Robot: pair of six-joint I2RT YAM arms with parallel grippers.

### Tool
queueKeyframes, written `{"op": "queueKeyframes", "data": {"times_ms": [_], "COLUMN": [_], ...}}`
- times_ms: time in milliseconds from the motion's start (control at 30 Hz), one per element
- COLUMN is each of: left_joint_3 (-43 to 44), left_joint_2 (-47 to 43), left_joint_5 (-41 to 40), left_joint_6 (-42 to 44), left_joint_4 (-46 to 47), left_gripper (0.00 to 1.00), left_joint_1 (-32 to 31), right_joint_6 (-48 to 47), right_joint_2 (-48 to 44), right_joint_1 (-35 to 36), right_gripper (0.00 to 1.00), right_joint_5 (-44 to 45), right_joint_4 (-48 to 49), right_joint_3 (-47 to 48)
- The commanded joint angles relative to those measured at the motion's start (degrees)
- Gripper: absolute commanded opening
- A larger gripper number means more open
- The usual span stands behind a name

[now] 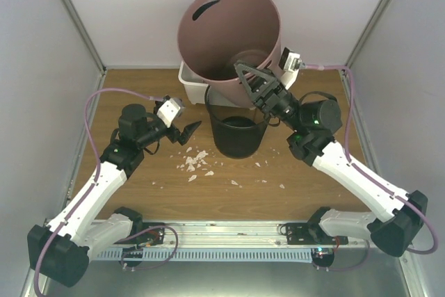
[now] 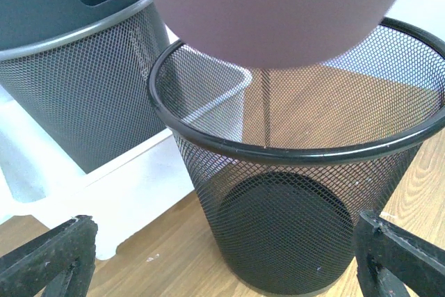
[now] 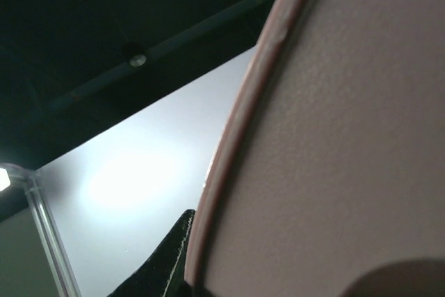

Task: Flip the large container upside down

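The large container (image 1: 229, 26) is a mauve plastic bin, held in the air above the black mesh bin (image 1: 240, 133) with its mouth tilted up toward the top camera. My right gripper (image 1: 252, 81) is shut on its near rim, one finger inside and one outside. In the right wrist view the container's wall (image 3: 348, 137) fills the right side and a black finger (image 3: 163, 266) shows beside the rim. Its rounded underside (image 2: 278, 5) hangs over the mesh bin (image 2: 299, 206) in the left wrist view. My left gripper (image 1: 189, 130) stands open and empty, left of the mesh bin (image 2: 222, 255).
A white tray (image 1: 191, 81) sits at the back behind the mesh bin; a grey mesh bin (image 2: 76, 67) stands in the tray (image 2: 139, 179). White scraps (image 1: 195, 161) lie scattered on the wooden table in front. Walls enclose the table on three sides.
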Motion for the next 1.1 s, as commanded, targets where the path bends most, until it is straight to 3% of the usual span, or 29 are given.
{"op": "queueKeyframes", "data": {"times_ms": [0,233,433,667,900,1067], "left_joint_3": [1.8,2.2,3.1,4.5,5.0,5.1], "left_joint_2": [-0.3,-0.3,-0.1,0.7,1.9,1.8], "left_joint_5": [-0.3,-0.2,0.1,0.4,0.6,0.2], "left_joint_6": [0.8,0.8,0.5,0.6,-0.1,0.4], "left_joint_4": [2.2,2.2,2.2,2.1,2.3,2.4], "left_gripper": [0.99,0.99,0.99,0.99,0.99,0.99], "left_joint_1": [-0.4,-0.4,-0.4,-0.6,-0.6,-0.7], "right_joint_6": [-5.3,-8.6,-21.1,-38.1,-46.1,-51.2], "right_joint_2": [-0.3,-0.7,-3.2,-6.8,-8.0,-8.0], "right_joint_1": [0.1,0.0,0.1,0.1,0.1,0.1], "right_gripper": [0.04,0.01,0.01,0.0,0.01,0.01], "right_joint_5": [-4.3,-6.5,-4.8,6.2,15.0,26.1], "right_joint_4": [5.8,2.8,-12.8,-33.8,-44.3,-51.9], "right_joint_3": [6.6,10.0,16.6,24.2,27.6,27.7]}}
